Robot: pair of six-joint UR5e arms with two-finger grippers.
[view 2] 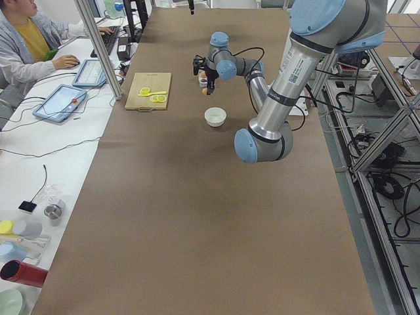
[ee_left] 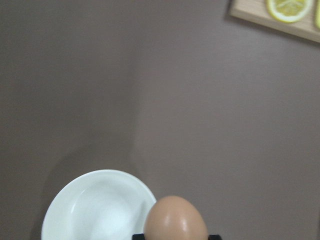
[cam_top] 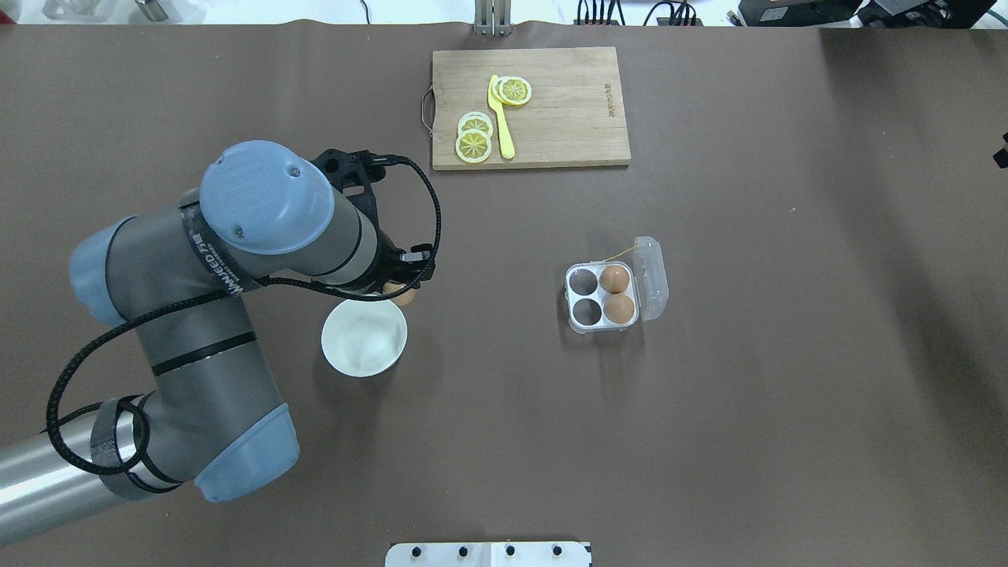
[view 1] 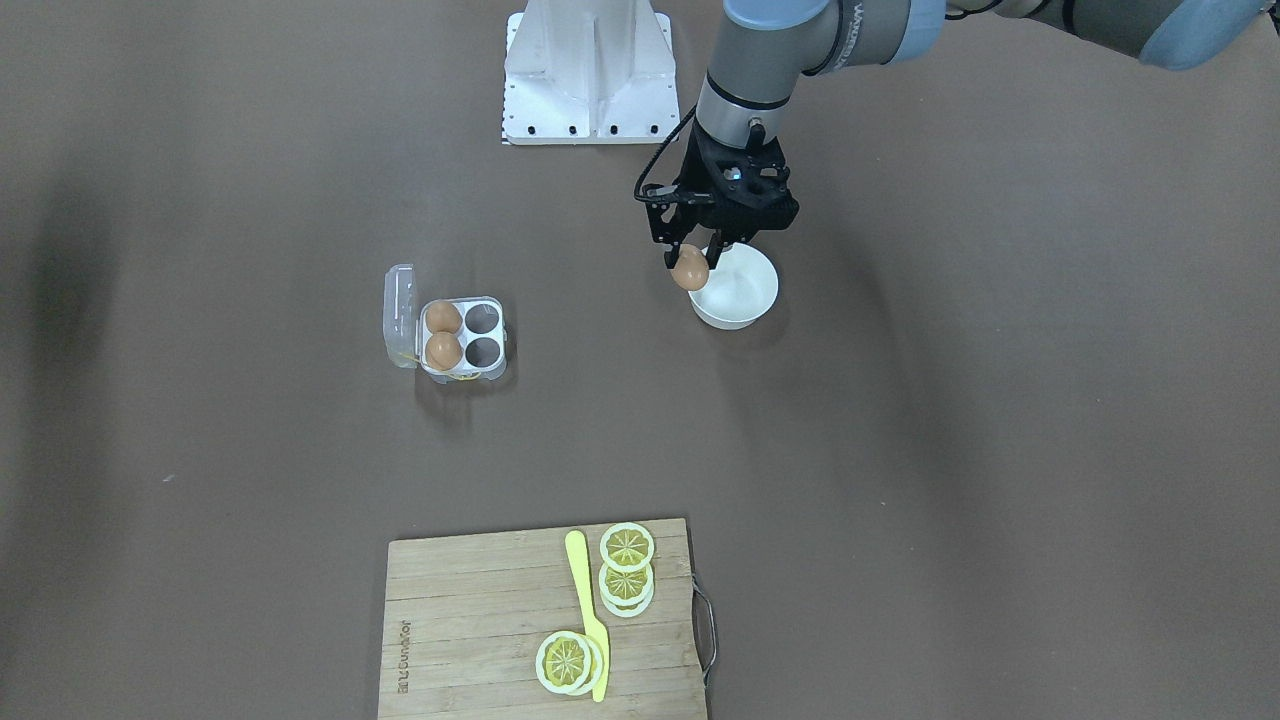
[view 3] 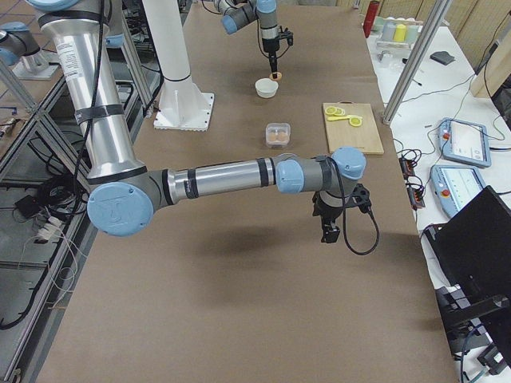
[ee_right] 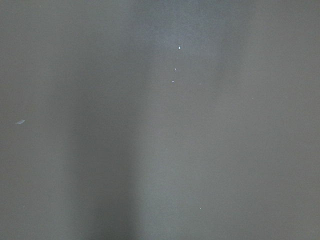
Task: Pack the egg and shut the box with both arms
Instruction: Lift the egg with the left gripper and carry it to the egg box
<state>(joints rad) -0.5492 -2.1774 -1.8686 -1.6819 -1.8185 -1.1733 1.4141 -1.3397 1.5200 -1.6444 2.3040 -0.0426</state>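
Observation:
My left gripper (view 1: 690,268) is shut on a tan-brown egg (view 1: 690,270) and holds it in the air over the edge of the round white bowl (view 1: 745,300). The egg also shows in the left wrist view (ee_left: 175,217) and, half hidden by the arm, in the overhead view (cam_top: 403,297). The clear egg carton (view 1: 497,335) stands open, its lid (view 1: 400,315) folded back. Two eggs (view 1: 443,333) fill the cells by the lid; the other two cells (view 1: 483,333) are empty. My right gripper (view 3: 329,234) shows in the exterior right view, but I cannot tell its state.
A wooden cutting board (view 1: 470,600) with yellow citrus slices (view 1: 627,547) and a yellow knife (view 1: 588,610) lies at the table edge opposite the robot. The white base bracket (view 1: 590,70) stands at the robot's side. The bowl (cam_top: 364,337) looks empty.

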